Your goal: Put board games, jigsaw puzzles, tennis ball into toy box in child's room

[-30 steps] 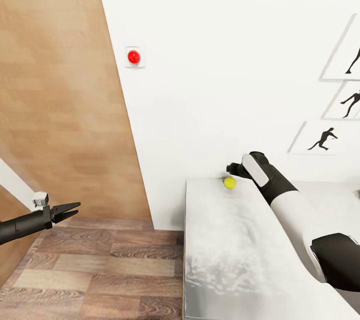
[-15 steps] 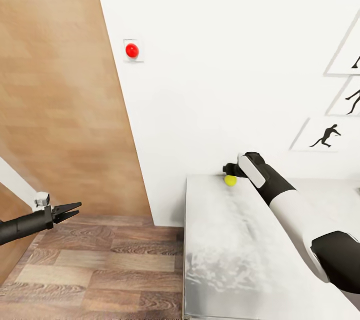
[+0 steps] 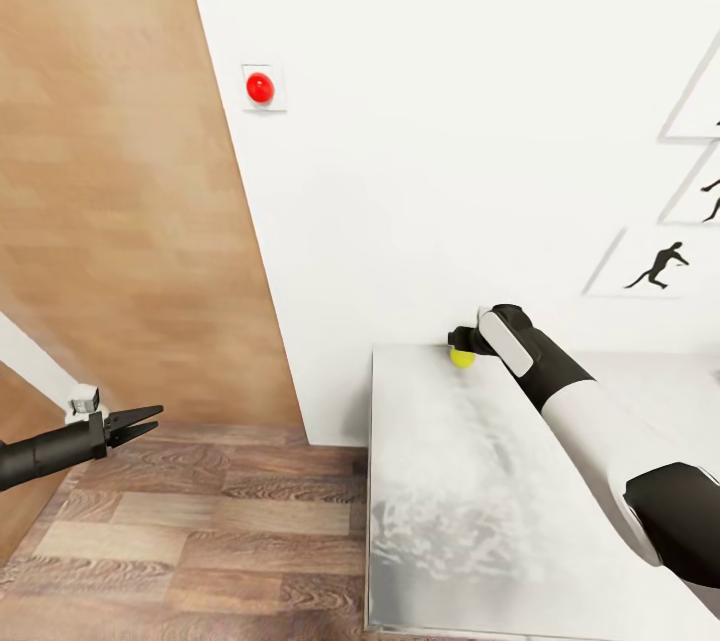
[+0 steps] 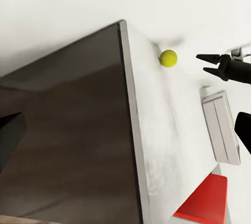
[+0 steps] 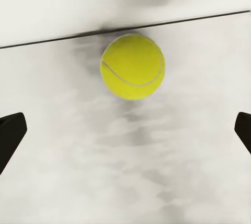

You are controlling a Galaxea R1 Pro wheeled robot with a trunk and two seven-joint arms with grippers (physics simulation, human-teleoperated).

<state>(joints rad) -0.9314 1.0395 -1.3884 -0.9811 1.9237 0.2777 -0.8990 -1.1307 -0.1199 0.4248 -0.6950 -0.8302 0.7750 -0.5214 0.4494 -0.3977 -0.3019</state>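
The tennis ball [image 3: 461,357] is sitting on the table [image 3: 450,501] at its far corner, right against the white wall [image 3: 450,121], and in the right wrist view it is lying centred ahead between the two finger tips, which are showing at the opposite edges of that picture. The right pincer [image 3: 463,339] is hovering just over and beside the ball with its jaws spread wide and nothing between them; whether it is touching the ball cannot be told from the head view. Seen from the left wrist view, the ball [image 4: 168,58] is resting free on the tabletop with the right pincer's tips just beside it, and a flat grey box [image 4: 221,127] and a red object [image 4: 204,205] are lying farther along the same table; what these two are cannot be told. The left pincer [image 3: 135,423] is hanging well apart, out over the wooden floor [image 3: 200,541], its jaws spread wide open and carrying nothing. Judging by this, the ball is not yet grasped, so this toy is waiting to be picked up and carried to the toy box, and the games and puzzles appear to be left as well.
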